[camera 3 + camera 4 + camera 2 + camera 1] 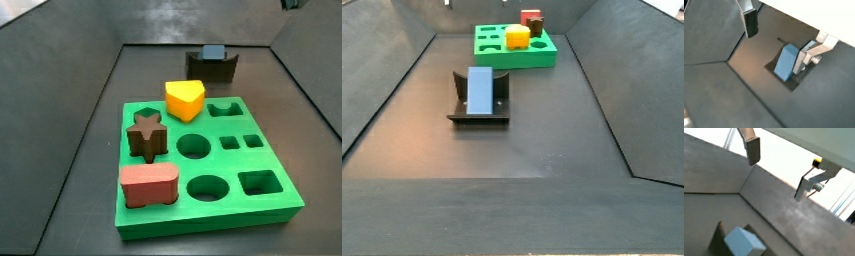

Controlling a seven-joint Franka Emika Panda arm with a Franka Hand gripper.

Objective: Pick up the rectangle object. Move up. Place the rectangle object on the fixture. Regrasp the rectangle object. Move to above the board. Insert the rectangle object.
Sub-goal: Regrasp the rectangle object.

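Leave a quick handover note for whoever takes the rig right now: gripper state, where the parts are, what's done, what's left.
Gripper: open, holding nothing, raised above the fixture; only its fingertips show at the top edge of both side views.
Rectangle object: resting in the fixture's notch, leaning, as both side views show.
Board: on the floor apart from the fixture, with the yellow block and two reddish-brown pieces on it; several holes are free.
Done: pick-up, lift, placement on the fixture.
Left: regrasp, move above the board, insert.
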